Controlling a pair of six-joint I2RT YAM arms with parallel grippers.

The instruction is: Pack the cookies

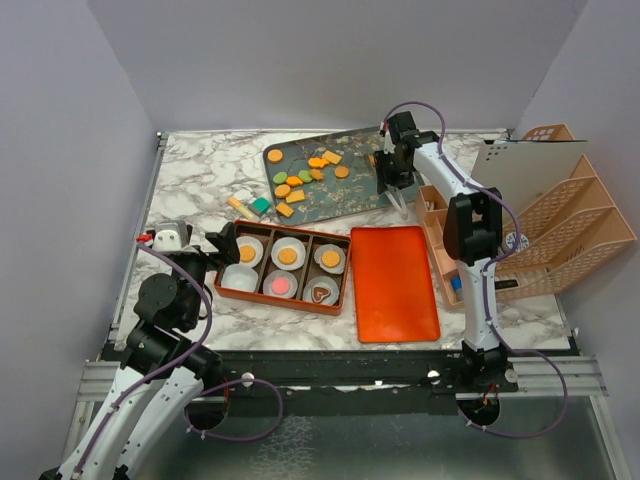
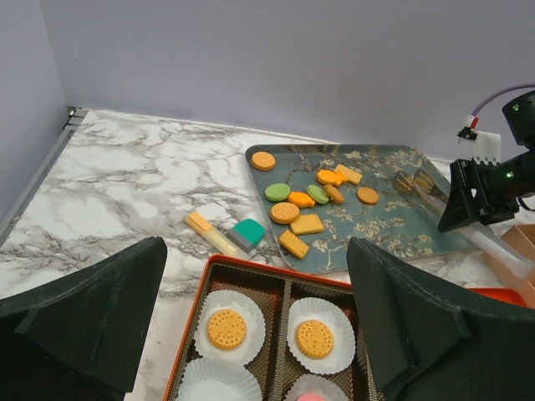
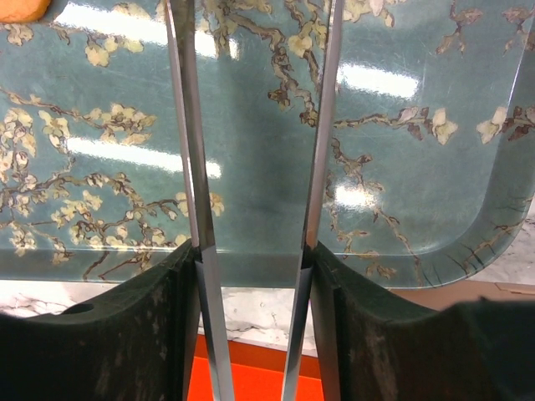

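Right hand with tongs over tray

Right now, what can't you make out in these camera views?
Right wrist view: the tongs run off the top edge, tips unseen; one cookie is cropped at the corner.
Left wrist view: the box loses its near row to the bottom edge and the left gripper's fingers.
Top view: the right arm covers part of the organizer.

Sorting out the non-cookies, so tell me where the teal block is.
In the top view the teal block lies on the marble table, left of centre, beside the yellow stick, just off the near-left corner of the floral tray.
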